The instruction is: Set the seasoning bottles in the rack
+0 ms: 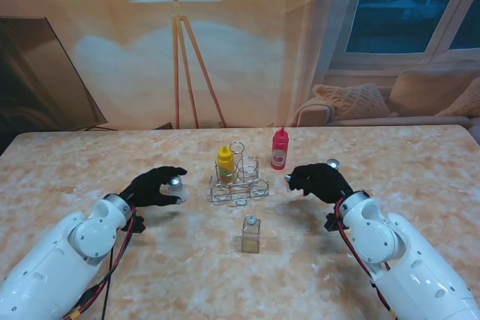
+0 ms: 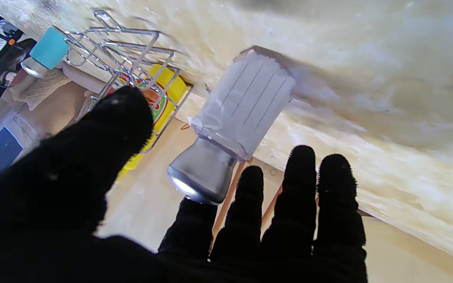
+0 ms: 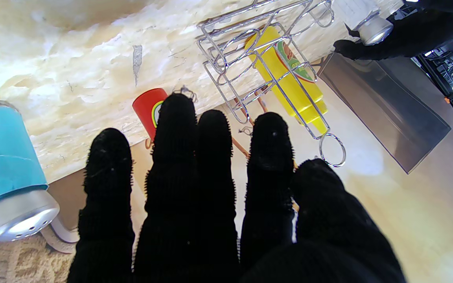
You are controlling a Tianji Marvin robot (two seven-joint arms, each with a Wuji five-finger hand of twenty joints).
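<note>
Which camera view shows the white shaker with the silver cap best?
The left wrist view: the white shaker fills it, ribbed body and silver cap sharp, near the left hand. The stand view shows only its cap and part of its body by that hand. The right wrist view shows just the cap at the edge.

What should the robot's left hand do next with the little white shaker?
Probably close its fingers on the white shaker. The left hand sits right around it with fingers apart, not yet gripping, and the wire rack beside it holds only the yellow bottle.
</note>
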